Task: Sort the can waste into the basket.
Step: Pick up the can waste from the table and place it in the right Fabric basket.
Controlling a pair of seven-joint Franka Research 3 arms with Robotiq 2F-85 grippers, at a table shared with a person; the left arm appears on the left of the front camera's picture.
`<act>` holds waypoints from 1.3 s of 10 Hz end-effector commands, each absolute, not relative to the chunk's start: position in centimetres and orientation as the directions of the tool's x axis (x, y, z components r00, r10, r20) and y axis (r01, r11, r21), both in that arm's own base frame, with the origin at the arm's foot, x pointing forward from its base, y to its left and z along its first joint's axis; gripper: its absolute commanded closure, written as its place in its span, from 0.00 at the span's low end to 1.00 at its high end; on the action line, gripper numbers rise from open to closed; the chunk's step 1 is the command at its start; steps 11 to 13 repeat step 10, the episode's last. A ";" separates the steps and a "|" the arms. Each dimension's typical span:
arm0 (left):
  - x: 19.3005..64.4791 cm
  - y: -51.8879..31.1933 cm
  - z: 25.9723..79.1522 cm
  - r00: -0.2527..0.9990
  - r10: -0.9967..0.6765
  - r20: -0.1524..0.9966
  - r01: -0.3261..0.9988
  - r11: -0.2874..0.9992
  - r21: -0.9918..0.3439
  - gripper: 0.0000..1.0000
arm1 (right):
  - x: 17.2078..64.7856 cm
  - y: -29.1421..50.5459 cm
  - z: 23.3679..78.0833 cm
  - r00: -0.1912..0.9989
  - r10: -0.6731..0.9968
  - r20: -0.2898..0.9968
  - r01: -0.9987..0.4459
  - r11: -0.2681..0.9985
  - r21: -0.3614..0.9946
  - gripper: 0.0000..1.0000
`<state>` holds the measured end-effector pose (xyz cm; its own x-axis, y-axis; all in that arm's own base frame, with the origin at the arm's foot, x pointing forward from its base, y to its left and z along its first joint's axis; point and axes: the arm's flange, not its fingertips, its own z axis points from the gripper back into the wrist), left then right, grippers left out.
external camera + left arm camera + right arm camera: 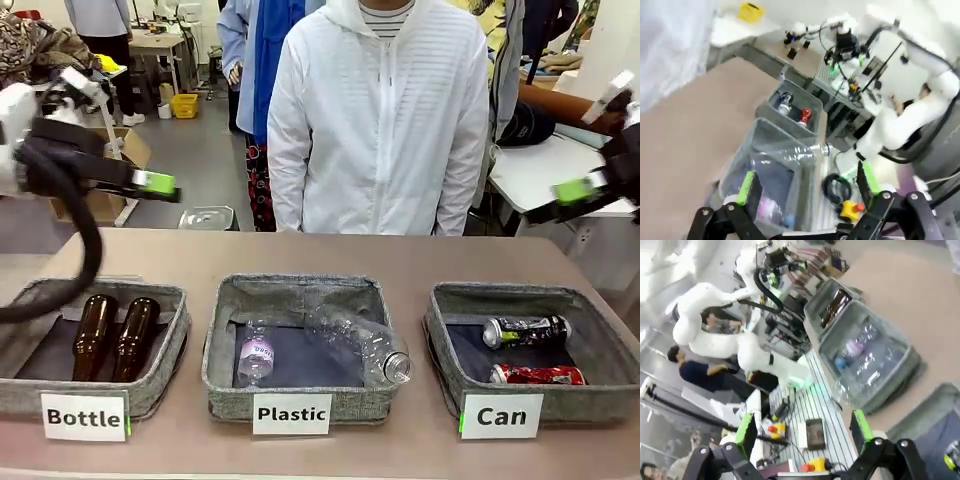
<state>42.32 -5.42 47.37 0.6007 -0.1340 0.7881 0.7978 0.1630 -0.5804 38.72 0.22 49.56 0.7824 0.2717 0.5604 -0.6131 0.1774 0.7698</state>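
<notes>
Can waste: two crushed cans, both inside the basket labelled "Can" [530, 345] at the right end of the surface [400, 255].
Dark can: one, the dark can [526, 331], lying on its side toward the back of that basket's dark lining.
Red can: one, the red can [538, 375], lying on its side just in front of the dark one, near the front wall.
Baskets: three grey fabric ones in a row along the near edge; the "Plastic" basket [296, 345] in the middle, the "Bottle" basket [95, 345] at the left.
Plastic bottles: two clear ones in the middle basket, a large plastic bottle [360, 342] lying slantwise and a small bottle [256, 355] with a pink label.
Glass bottles: two brown bottles [115, 337] lying side by side in the left basket.
Left pincer: the left pincer [805, 185] is raised above the left end of the surface, well clear of the baskets; its fingers are spread apart and hold nothing.
Right pincer: the right pincer [802, 432] is raised at the right edge, above and behind the "Can" basket; its fingers also stand wide apart, empty.
Person: one person [380, 120] in a white jacket stands at the far side, facing the middle.
</notes>
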 end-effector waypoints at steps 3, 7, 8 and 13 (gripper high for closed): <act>45.2 2.0 42.1 0.747 0.018 0.665 0.658 0.129 -0.742 0.00 | 41.6 1.8 47.6 0.802 0.004 0.597 -0.532 0.458 0.712 0.00; 45.0 2.4 41.8 0.755 0.003 0.656 0.649 0.146 -0.747 0.00 | 40.0 2.1 46.5 0.823 0.122 0.555 -0.567 0.233 0.790 0.00; 45.0 2.4 41.8 0.755 0.003 0.656 0.649 0.146 -0.747 0.00 | 40.0 2.1 46.5 0.823 0.122 0.555 -0.567 0.233 0.790 0.00; 45.0 2.4 41.8 0.755 0.003 0.656 0.649 0.146 -0.747 0.00 | 40.0 2.1 46.5 0.823 0.122 0.555 -0.567 0.233 0.790 0.00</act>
